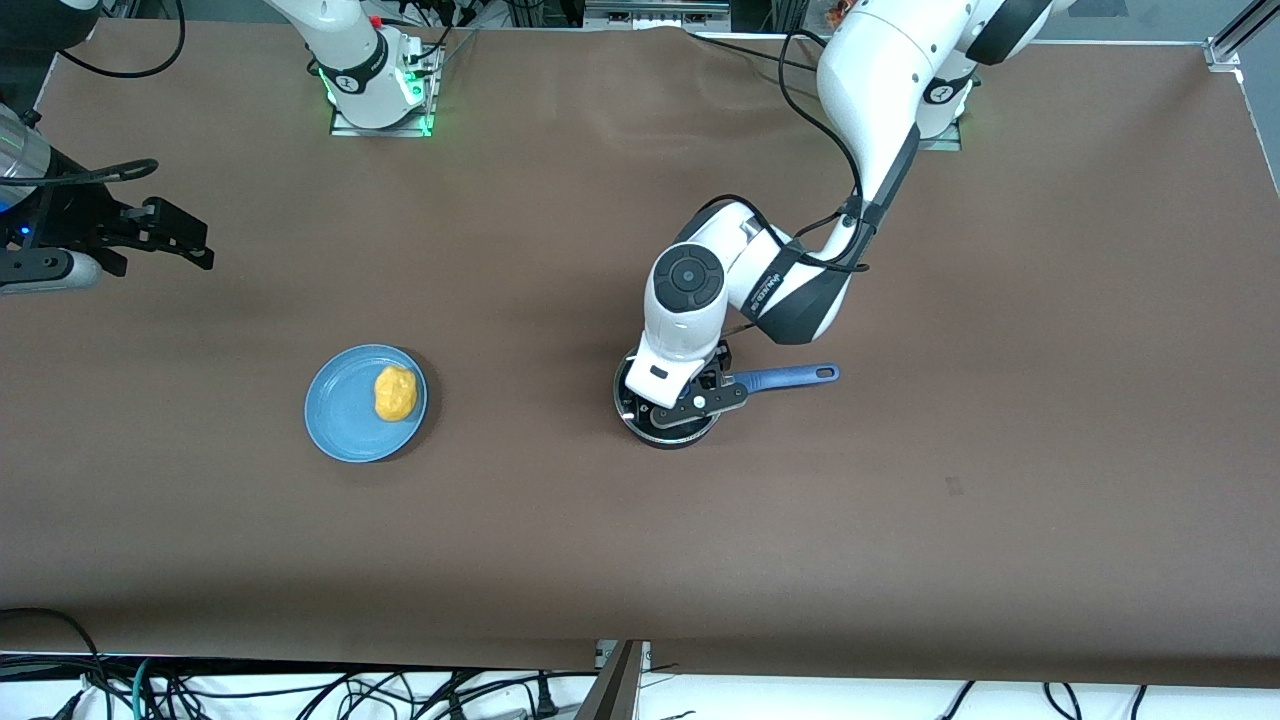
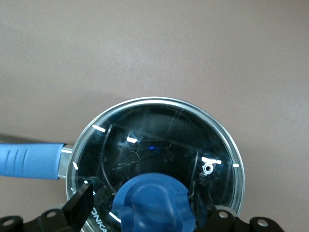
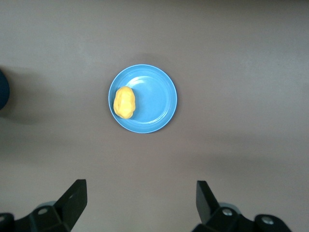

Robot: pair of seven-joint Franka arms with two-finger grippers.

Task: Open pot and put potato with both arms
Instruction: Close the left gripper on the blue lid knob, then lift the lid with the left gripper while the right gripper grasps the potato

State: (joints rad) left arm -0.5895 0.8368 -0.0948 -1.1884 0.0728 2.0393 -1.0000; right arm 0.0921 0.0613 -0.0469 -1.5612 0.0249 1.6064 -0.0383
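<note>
While the left gripper (image 2: 145, 212) straddles the blue knob (image 2: 154, 203) of the black saucepan's glass lid (image 2: 159, 145) mid-bench, jaws spread, pinching and lifting come next; the right gripper (image 3: 140, 203) waits, jaws spread.

My left arm (image 1: 880, 100) shows white shells, black joints, black cabling; my right arm's base (image 1: 375, 80) glows green.

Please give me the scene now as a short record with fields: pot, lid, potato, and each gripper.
pot: pot on the table, blue handle toward the left arm's end
lid: lid on the pot
potato: potato on the blue plate, toward the right arm's end
left gripper: left gripper over the pot, fingers either side of the knob
right gripper: right gripper open, waiting high above the table
</note>
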